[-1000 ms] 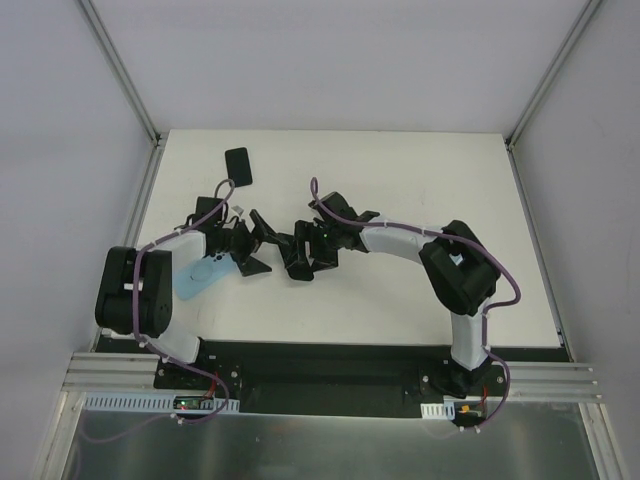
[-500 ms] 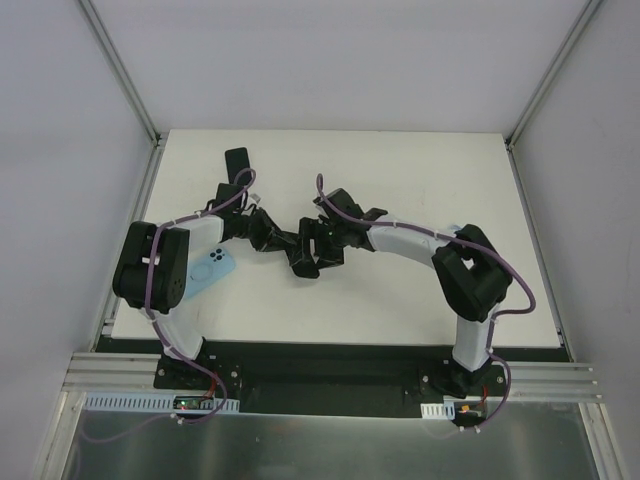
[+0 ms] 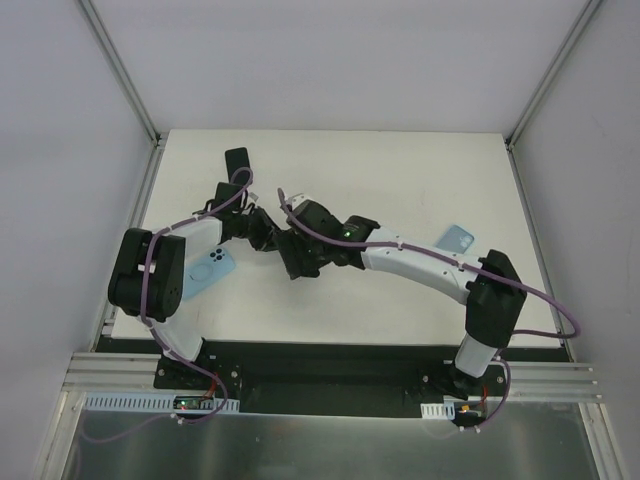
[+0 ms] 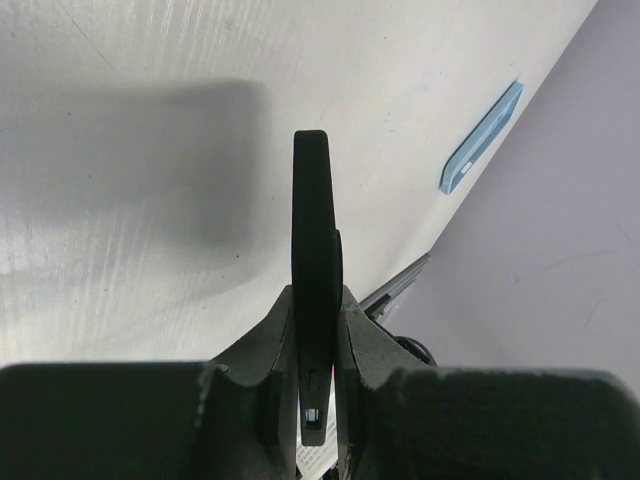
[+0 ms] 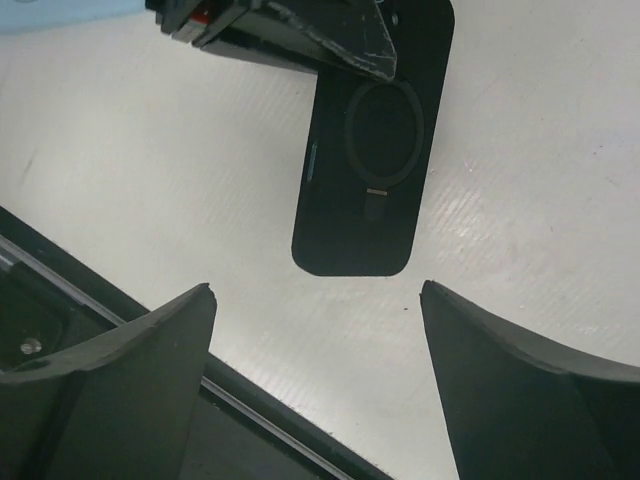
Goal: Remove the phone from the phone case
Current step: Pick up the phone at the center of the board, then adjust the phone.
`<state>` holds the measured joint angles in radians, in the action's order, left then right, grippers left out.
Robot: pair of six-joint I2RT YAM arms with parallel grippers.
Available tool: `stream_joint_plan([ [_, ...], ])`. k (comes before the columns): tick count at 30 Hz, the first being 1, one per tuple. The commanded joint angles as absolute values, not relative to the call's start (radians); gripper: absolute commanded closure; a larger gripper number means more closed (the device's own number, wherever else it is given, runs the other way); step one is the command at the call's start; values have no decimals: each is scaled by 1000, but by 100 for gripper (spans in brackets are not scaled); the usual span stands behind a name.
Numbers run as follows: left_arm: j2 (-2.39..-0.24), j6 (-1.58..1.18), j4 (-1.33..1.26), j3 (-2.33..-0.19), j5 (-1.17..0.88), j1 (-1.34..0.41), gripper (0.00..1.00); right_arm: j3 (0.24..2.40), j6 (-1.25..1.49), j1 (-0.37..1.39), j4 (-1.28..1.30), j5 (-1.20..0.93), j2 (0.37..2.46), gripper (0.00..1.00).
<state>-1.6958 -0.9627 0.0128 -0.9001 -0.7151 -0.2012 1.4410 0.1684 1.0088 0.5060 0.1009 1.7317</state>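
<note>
Overhead, both arms meet near the middle of the table (image 3: 420,170). My left gripper (image 3: 270,234) is pinched on the black case (image 3: 286,250). The right gripper (image 3: 302,258) sits close against it from the other side, and I can't read its jaws from up here. A black slab (image 3: 237,163) lies at the back left. A blue piece (image 3: 212,268) with lens holes lies beside the left arm. A second blue piece (image 3: 458,238) lies behind the right arm.

On the left wrist, my fingers (image 4: 275,330) clamp the case (image 4: 314,200) edge-on. It sticks out past them above the table and casts a shadow on it. The second blue piece (image 4: 482,137) lies well apart.

On the right wrist, the right gripper (image 5: 318,290) is spread wide with nothing between its fingers. The case (image 5: 372,150) faces me just ahead of the tips, with a ring on its back. The left gripper (image 5: 330,45) grips its far end. I can't tell whether a phone is inside.
</note>
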Motion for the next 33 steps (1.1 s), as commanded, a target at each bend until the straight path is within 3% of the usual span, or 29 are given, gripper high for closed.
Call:
stream_joint_plan([
  [1,-1628,-974,52,-913,-730,-198,100,1520,34,1100,634,354,1762,15],
  [14,-1592,-974,91,-911,-713,-199,100,1649,-66,1230,672,638,1963,23],
  [20,-1585,-974,94,-904,-710,-199,100,1675,-83,1239,672,715,2026,36],
  [23,-1586,-974,95,-900,-707,-199,100,1684,-90,1239,672,726,2037,44],
  [26,-1586,-977,95,-896,-706,-199,100,1704,-98,1241,672,745,2049,67],
  [27,-1586,-979,95,-893,-706,-199,100,1710,-98,1241,672,755,2051,81],
  [30,-1585,-980,95,-891,-699,-199,100,1724,-97,1239,678,787,2060,99],
  [33,-1586,-979,95,-897,-701,-199,100,1724,-84,1238,683,816,2060,99],
])
